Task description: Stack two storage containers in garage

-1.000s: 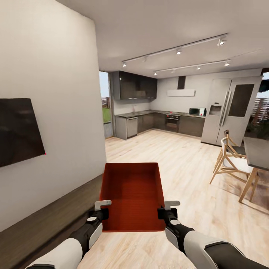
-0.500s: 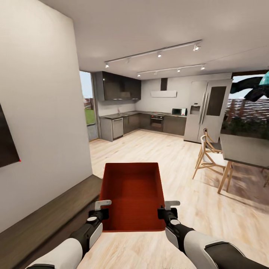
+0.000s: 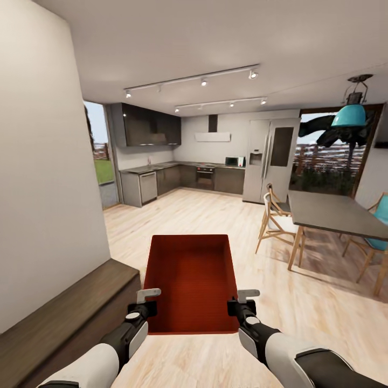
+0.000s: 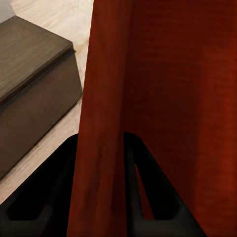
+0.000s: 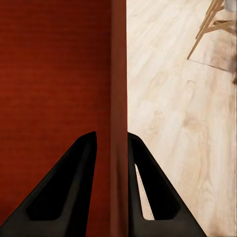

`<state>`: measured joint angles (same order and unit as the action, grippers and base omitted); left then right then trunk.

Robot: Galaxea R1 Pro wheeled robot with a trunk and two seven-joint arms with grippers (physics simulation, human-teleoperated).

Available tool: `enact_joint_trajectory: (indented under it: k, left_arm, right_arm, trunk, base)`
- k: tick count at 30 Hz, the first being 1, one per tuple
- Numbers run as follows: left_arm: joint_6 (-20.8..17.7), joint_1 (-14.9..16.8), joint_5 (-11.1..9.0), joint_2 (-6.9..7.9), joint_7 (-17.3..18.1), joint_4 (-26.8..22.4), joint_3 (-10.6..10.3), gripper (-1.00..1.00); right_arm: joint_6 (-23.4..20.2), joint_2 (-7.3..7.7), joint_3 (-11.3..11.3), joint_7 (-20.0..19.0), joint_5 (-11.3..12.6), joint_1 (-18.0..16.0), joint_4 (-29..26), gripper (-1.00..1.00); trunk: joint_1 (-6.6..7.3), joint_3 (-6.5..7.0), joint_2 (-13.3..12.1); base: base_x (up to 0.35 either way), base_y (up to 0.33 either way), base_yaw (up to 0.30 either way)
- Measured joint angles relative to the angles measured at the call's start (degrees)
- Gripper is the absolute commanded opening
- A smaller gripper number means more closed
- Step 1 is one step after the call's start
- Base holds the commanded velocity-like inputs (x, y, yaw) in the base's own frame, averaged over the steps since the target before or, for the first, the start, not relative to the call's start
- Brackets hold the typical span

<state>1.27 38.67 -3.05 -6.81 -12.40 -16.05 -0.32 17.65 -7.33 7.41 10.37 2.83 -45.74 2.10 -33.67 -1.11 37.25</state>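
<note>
Storage container (image 3: 191,283), red-orange and lidless, carried low ahead between both arms. Left gripper (image 3: 144,303) pinched on its left wall, right gripper (image 3: 243,302) on its right wall. Beside it, a dark wooden bench (image 3: 64,315). Farther off, dining table (image 3: 334,213); beyond, kitchen and probably a fridge (image 3: 269,161).

White forearms, black wrist joints with grey caps, pale grey-tipped left claw (image 3: 144,299) and right claw (image 3: 243,299).

Container (image 3: 191,280) betw. bench (image 3: 64,318) & table (image 3: 328,213).
</note>
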Motion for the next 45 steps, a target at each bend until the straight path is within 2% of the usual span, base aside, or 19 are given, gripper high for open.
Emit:
enact_joint_trajectory:
  k: [45]
  left_arm:
    - [0.0, 0.0, 0.0, 0.0, 0.0, 0.0, 0.0, -1.0]
  right_arm:
    - [0.1, 0.0, 0.0, 0.0, 0.0, 0.0, 0.1, -1.0]
  trunk:
    - [-0.01, 1.2, 0.1]
  base:
    - [0.0, 0.0, -0.277]
